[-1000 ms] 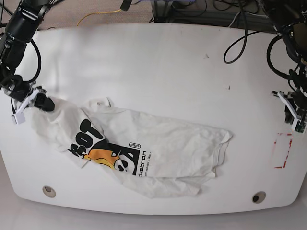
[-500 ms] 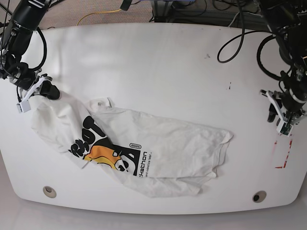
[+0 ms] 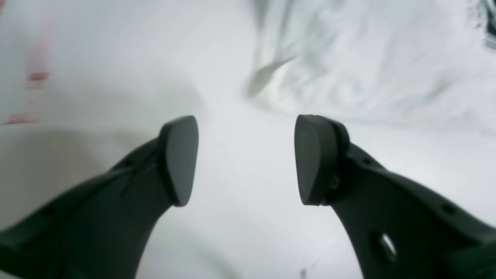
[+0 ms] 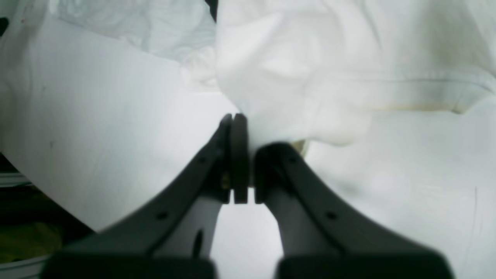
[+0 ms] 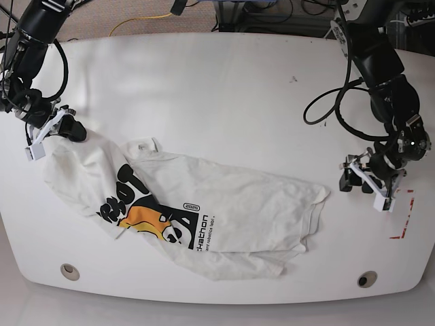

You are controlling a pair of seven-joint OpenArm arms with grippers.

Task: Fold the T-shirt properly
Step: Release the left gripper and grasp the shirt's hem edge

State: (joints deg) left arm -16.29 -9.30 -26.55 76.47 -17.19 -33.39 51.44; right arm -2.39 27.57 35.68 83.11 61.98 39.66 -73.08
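Observation:
The T-shirt lies crumpled on the white table, with black lettering and an orange graphic at its left front. In the base view my right gripper is at the far left, shut on the shirt's upper left corner. The right wrist view shows that gripper pinching a fold of cream cloth. My left gripper hovers just right of the shirt's right edge. Its fingers stand apart with only bare table between them, and the shirt lies ahead of them.
Red tape marks sit on the table near its right edge, beside my left gripper. Two round holes lie near the front edge. Cables, one of them yellow, run behind the table's back edge.
My left gripper has swung leftward, close to the shirt's right edge, and its fingers have opened. My right gripper has drawn the shirt's corner slightly back.

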